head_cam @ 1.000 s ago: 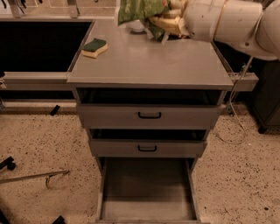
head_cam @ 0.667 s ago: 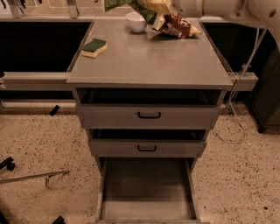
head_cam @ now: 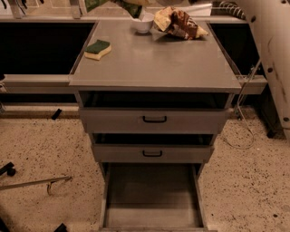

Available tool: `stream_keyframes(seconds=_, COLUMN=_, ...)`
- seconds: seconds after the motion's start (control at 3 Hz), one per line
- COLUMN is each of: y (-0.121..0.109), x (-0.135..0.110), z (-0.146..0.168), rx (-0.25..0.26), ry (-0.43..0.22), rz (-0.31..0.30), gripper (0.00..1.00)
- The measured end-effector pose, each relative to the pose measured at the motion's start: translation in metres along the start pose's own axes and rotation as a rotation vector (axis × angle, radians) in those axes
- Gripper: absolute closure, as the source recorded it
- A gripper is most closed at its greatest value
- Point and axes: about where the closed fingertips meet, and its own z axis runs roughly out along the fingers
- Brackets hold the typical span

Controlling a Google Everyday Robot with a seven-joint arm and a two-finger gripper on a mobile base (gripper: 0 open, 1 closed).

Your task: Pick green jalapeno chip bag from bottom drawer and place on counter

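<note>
The green jalapeno chip bag shows only as a green strip at the top edge, hanging above the back of the counter near the white bowl. My gripper is above the top edge and out of view. Only the white arm shows, along the right side. The bottom drawer is pulled open, and its grey floor is bare.
A green-topped yellow sponge lies at the counter's back left. A white bowl and a brown-and-yellow snack bag sit at the back. The two upper drawers stand slightly open. A metal rod lies on the speckled floor.
The arm has risen with the green bag, carrying the gripper out past the top edge. The brown-and-yellow bag, partly covered before, now shows more fully at the back of the counter.
</note>
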Motion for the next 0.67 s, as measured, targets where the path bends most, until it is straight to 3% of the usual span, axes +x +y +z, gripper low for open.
stream_keyframes(seconds=0.33, y=0.005, x=0.015, z=0.003, rx=-0.022, ry=0.054, rz=-0.008, gripper=1.00)
stream_keyframes(seconds=0.67, y=0.001, x=0.059, z=0.000, rx=-0.016, ry=0.155, rz=0.035, gripper=1.00)
